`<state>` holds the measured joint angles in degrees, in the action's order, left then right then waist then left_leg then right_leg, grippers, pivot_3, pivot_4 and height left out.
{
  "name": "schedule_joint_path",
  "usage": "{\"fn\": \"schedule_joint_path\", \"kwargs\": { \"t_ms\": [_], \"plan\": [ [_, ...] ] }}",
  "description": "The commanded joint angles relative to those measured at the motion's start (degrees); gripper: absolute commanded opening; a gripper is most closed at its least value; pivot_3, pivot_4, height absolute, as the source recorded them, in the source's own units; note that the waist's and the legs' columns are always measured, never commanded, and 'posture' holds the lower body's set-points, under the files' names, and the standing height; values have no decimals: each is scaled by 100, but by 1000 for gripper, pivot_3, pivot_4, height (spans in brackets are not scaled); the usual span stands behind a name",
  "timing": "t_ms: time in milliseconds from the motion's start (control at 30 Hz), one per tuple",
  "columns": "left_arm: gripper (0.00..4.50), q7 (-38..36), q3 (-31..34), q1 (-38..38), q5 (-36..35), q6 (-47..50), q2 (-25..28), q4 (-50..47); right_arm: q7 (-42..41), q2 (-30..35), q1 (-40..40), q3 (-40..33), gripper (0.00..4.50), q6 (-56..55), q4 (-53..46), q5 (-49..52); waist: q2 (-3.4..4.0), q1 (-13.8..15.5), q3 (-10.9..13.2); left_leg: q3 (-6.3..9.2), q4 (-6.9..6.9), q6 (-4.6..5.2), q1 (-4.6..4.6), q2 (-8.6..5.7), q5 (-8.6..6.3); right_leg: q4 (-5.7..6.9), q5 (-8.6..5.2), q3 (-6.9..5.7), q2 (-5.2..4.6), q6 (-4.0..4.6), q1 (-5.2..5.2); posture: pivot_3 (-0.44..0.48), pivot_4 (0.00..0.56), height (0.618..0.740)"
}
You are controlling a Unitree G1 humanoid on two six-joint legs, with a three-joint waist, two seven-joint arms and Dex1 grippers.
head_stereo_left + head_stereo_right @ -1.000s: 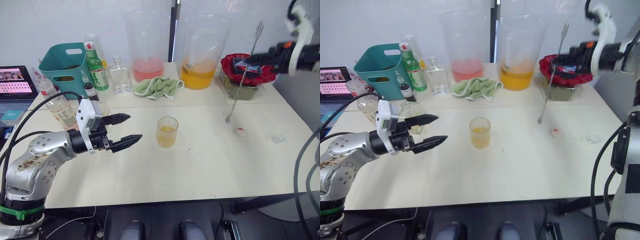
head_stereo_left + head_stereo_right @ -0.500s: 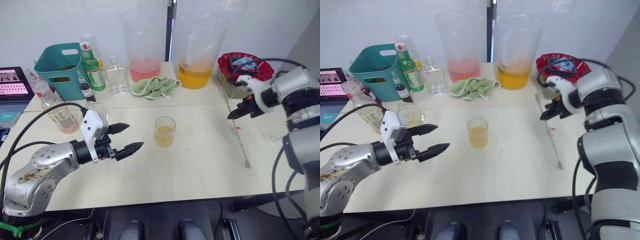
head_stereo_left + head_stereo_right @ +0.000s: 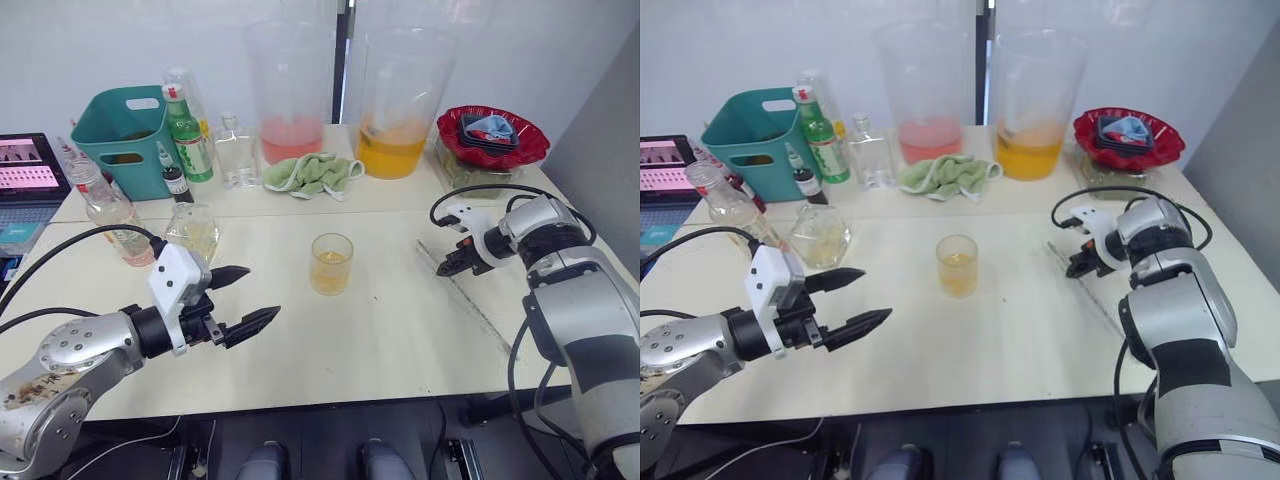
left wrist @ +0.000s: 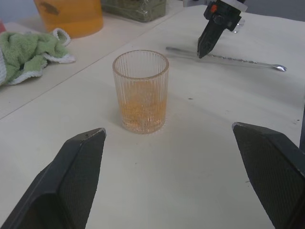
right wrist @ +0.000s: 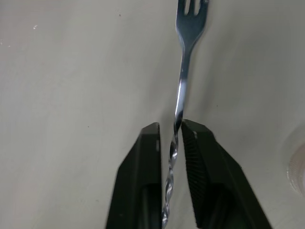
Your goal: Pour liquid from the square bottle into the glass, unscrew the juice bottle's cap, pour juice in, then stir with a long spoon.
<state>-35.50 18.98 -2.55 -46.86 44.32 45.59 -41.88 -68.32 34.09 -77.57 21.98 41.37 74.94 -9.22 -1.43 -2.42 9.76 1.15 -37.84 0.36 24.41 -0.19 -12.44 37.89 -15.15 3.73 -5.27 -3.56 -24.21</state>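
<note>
Right gripper (image 5: 170,136) pinches the long spoon (image 5: 179,102), which lies flat on the table (image 3: 400,330). Left gripper (image 3: 240,298) spread wide, empty, facing the glass (image 3: 331,263) of orange liquid at table centre.

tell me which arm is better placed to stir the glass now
The right. Its hand already has its fingers around the long spoon, which lies flat on the table right of the glass. The left hand is open and empty.

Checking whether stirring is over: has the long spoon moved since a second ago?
Yes. The long spoon came down from beside the red bowl and now lies on the table, in the right claw.
</note>
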Motion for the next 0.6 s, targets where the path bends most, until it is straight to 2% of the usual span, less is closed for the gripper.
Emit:
{"fn": "schedule_joint_path", "kwargs": {
  "t_ms": [33,100,267,533,600],
  "plan": [
    [4500,59,303,60,-121,-11,104,-156,25,16,-77,-222,1824,-39,23,-48,0,-7,0,0,0,0,0,0,0,0,0,0,1,0,0,0,150,740],
    [4500,43,354,157,-89,-61,114,-129,-30,21,-159,-339,2650,41,10,-18,0,-11,0,-1,0,0,0,0,0,0,0,0,1,0,0,0,150,740],
    [4500,-110,343,387,166,-314,68,147,-318,153,-364,-569,4356,218,-115,44,0,-7,0,-1,0,0,-1,0,0,-3,0,1,1,0,0,0,150,740],
    [4500,-553,488,811,801,-1019,94,780,-729,958,-244,-1460,4434,-551,-951,607,2,23,1,-7,1,0,-1,-1,-1,-25,0,0,-1,0,4,0,150,740],
    [4500,-643,595,978,1122,-1286,170,986,-624,1240,83,-1917,4434,-1036,-1425,922,0,4,0,-11,2,0,-1,1,-1,-28,0,0,0,0,4,0,150,740]
  ]
}}
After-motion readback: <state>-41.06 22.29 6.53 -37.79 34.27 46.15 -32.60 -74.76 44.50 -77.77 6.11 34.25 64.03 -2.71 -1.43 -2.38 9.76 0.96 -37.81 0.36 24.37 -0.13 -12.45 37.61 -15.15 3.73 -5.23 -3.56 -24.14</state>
